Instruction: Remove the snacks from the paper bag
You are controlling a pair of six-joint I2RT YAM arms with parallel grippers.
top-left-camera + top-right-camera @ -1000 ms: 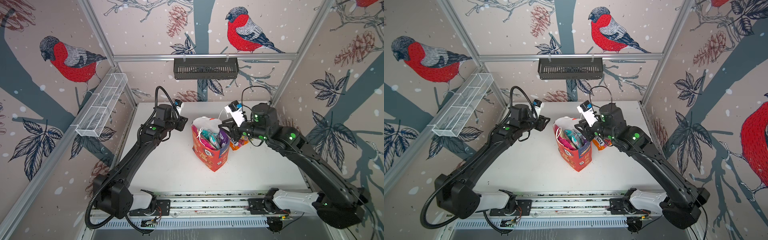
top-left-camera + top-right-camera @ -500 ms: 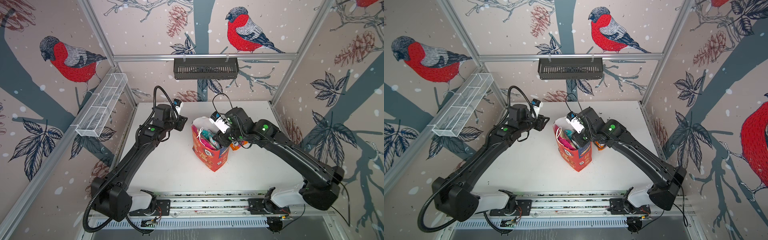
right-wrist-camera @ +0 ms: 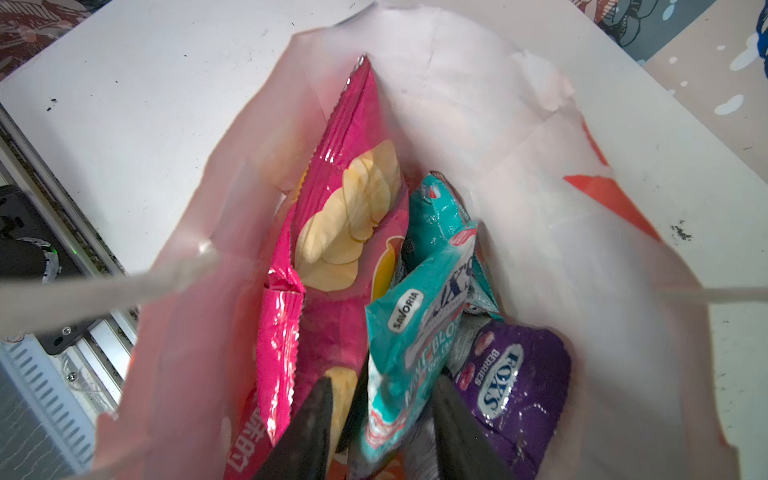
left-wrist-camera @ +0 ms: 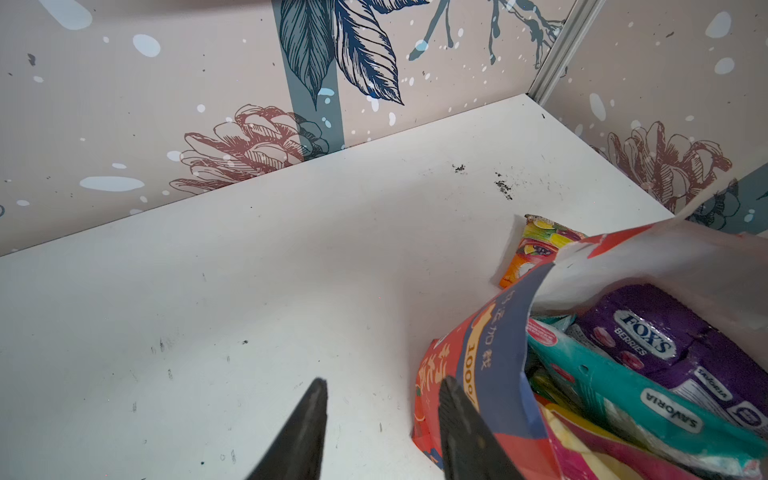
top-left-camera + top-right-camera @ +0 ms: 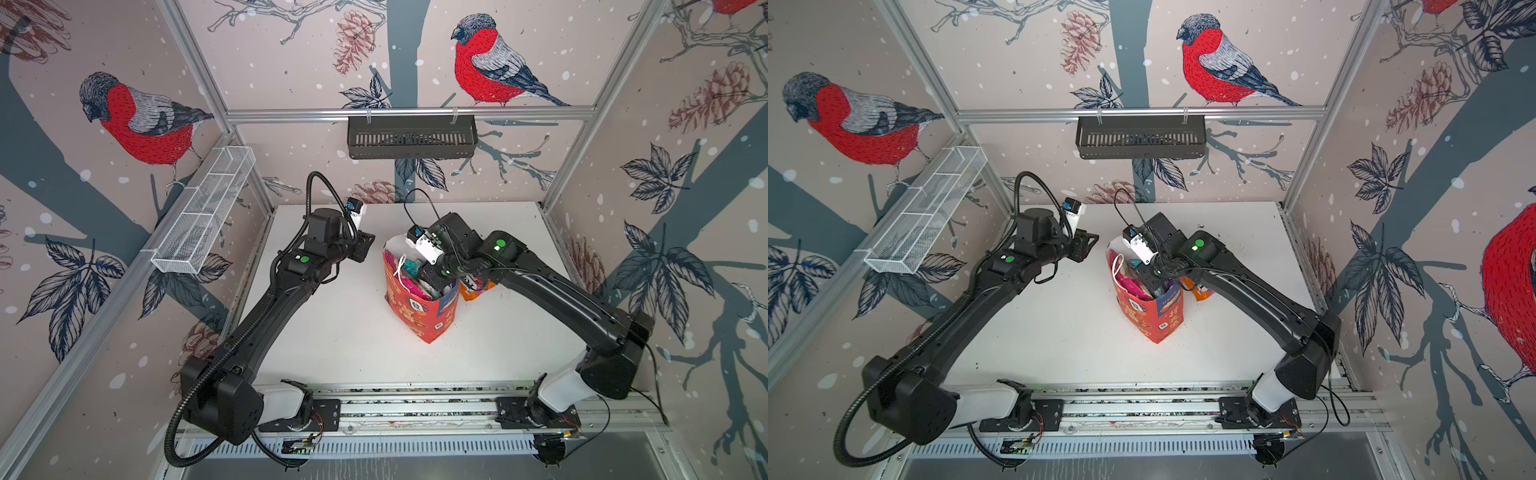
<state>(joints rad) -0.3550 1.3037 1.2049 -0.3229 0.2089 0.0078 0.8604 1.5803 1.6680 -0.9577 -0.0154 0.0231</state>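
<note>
Looking at the left side first, your left gripper hung just beside the paper bag. Its two fingers were spread, with only bare table between them. I think a soft push on the bag's side from there would have kept the bag from lifting or tipping. The bag stood upright near the middle of the table, and most of the snacks were inside it: the pink chip bag, a teal pack and a purple pack. Your right gripper was down in the bag's mouth. Its fingers were spread, one on each side of the teal pack, and not squeezing it yet. To do this step well, I think you needed to close on that one pack only. Then you needed to pull straight up, slowly, because the wrapper looked slippery, and stay clear of the white cord handle. An orange pack lay out on the table just right of the bag. The spot beside it looked like a good place for the teal one.
</note>
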